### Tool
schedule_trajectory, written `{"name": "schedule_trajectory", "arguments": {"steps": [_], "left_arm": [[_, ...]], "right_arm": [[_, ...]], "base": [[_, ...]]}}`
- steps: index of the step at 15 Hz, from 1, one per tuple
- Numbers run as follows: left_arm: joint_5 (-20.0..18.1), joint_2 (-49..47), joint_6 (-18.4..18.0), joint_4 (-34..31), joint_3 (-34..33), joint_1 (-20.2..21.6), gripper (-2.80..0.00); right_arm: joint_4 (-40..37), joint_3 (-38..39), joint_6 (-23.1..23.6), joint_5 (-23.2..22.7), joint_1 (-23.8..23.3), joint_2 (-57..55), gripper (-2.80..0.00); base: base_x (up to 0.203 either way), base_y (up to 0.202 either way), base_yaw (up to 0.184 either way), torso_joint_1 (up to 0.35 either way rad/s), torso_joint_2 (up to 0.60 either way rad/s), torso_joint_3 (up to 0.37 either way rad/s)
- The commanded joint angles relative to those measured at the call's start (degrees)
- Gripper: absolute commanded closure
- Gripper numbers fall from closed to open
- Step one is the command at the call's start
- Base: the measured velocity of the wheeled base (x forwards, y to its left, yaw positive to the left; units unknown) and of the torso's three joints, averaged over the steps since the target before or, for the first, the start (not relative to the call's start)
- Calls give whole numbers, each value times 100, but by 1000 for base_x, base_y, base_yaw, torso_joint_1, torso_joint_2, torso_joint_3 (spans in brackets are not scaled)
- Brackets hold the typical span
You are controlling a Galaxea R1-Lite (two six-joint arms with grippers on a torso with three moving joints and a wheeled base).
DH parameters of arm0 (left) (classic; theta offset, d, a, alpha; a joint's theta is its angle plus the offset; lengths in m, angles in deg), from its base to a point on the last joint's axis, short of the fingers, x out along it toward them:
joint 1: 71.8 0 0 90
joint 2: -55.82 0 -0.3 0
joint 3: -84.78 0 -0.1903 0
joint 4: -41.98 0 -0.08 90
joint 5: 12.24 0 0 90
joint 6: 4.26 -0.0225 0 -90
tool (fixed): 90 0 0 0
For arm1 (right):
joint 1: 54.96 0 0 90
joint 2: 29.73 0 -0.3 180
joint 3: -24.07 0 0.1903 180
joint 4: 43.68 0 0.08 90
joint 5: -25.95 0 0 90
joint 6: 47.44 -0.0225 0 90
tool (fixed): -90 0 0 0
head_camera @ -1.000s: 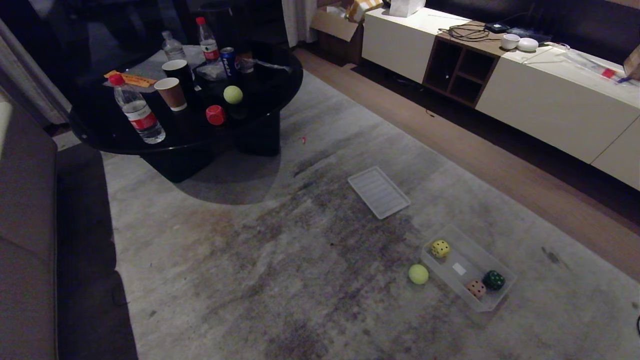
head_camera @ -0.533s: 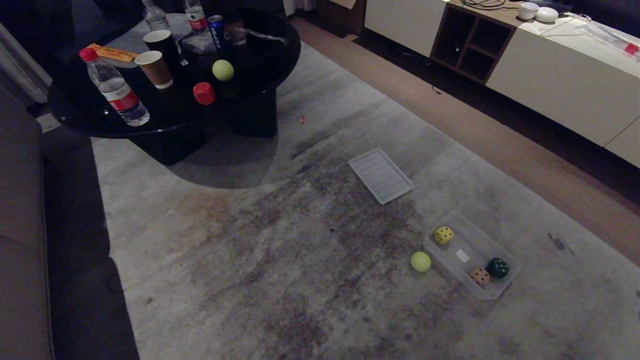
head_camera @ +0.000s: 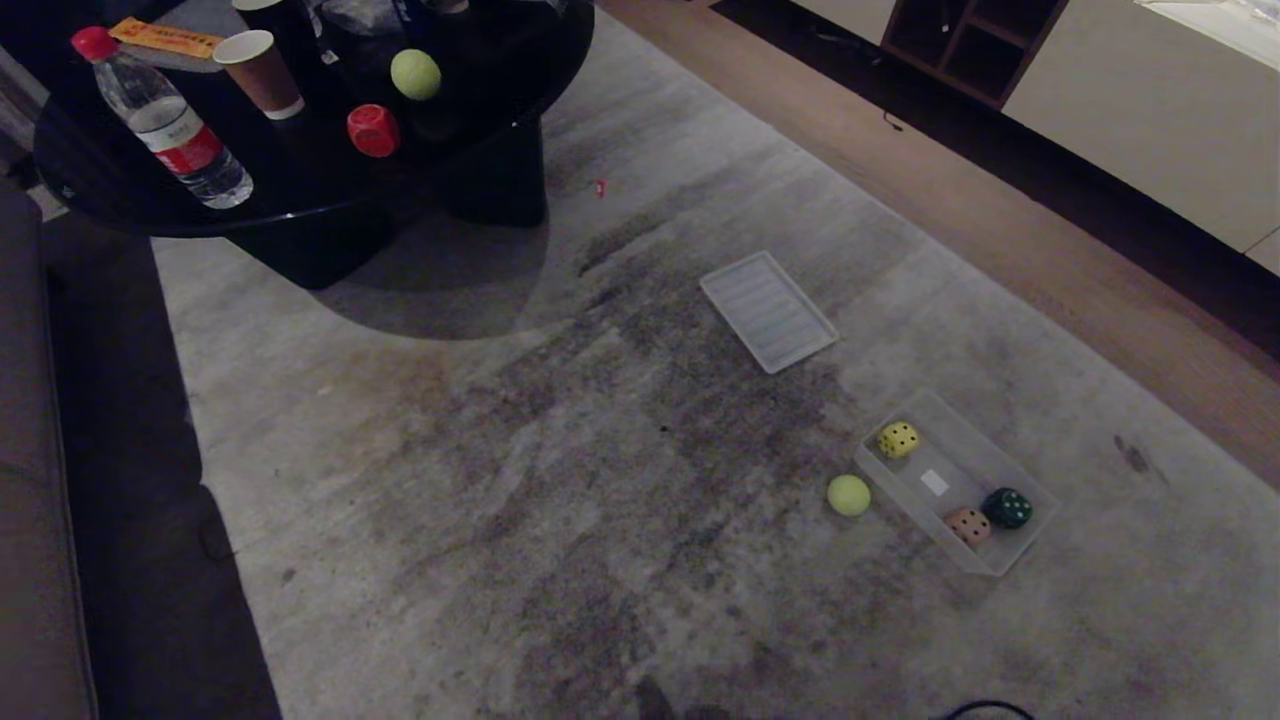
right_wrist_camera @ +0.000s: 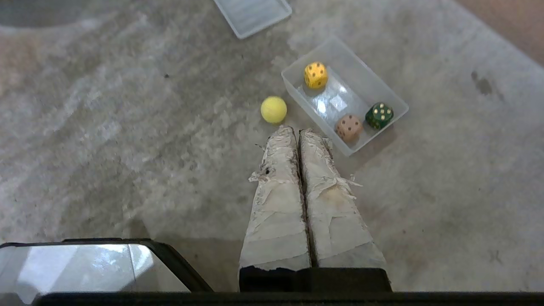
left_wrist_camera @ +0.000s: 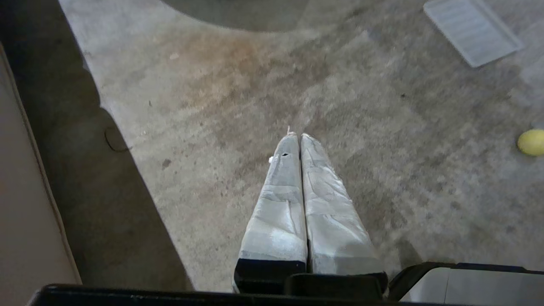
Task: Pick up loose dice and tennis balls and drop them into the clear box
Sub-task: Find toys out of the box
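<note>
The rug point(head_camera: 520, 480) is looking like matt, short-piled cloth, mottled grey with darker worn patches. The clear box point(head_camera: 1010, 565) is showing as smooth see-through plastic, catching glints off its floor, and the ribbed panel point(head_camera: 768, 311) is looking like frosted plastic. The tennis ball point(head_camera: 848, 495) beside the box is appearing fuzzy and dull. The round table point(head_camera: 300, 215) is gleaming glossy black. The floor strip point(head_camera: 1000, 240) along the rug's far edge is looking like smooth wood. Both grippers' fingers point(right_wrist_camera: 278, 199) are wearing frayed, wrinkled pale tape.
</note>
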Motion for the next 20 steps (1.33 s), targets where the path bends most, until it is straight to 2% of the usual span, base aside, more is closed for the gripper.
{"name": "schedule_trajectory", "arguments": {"steps": [1, 20], "left_arm": [[4, -9, 2, 0, -9, -1, 0], [8, -9, 2, 0, -9, 5, 0]], "right_arm": [[-1, 2, -1, -1, 3, 2, 0], [-1, 3, -1, -1, 3, 2, 0]], "base": [[0, 0, 0, 2, 17, -193], [0, 0, 0, 3, 3, -198]]}}
